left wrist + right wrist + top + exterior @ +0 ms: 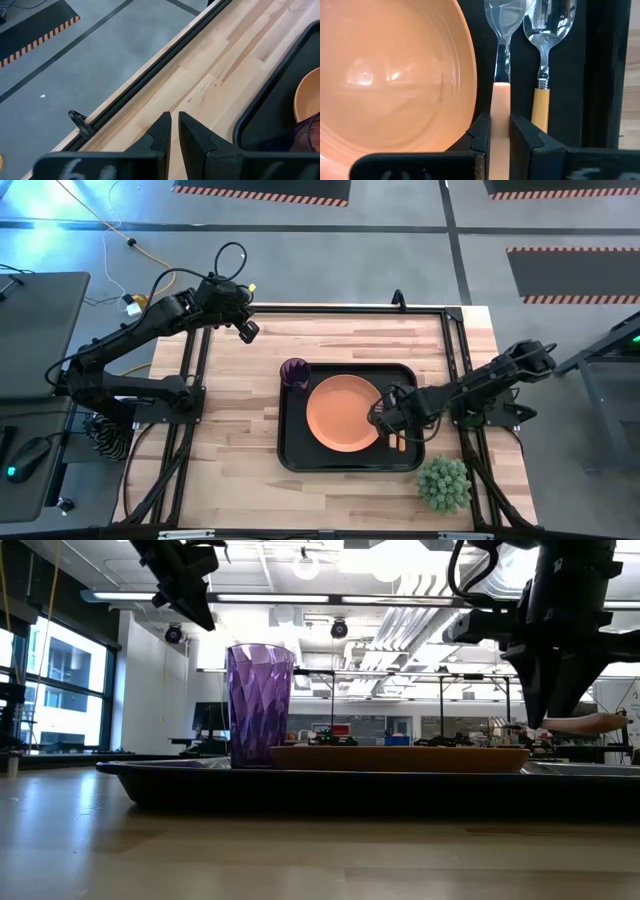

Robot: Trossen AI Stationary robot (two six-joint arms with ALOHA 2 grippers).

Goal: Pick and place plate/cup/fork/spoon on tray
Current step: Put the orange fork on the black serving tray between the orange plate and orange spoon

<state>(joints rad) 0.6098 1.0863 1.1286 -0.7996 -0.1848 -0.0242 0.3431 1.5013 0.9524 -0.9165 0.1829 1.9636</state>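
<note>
I work in a robotics lab with an industrial feel. My butcher-block table (330, 360) stands on a grey concrete floor (560, 220) marked with hazard-striped mats (262, 192). A yellow cable (95, 215) trails across that floor. Beyond the table, exposed ceiling ducts (400, 625), strip lights (300, 597), tall windows (60, 680) and benches with equipment (400, 730) fill the room.

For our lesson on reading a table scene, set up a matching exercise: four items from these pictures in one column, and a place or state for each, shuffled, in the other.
Items:
1. cup
2. plate
3. fork
4. left gripper

Places or states:
A. handle between the right gripper's fingers
B. middle of the tray
C. over bare table, holding nothing
D. upright in a tray corner

Pairs: 1-D, 2-B, 3-A, 4-C
</note>
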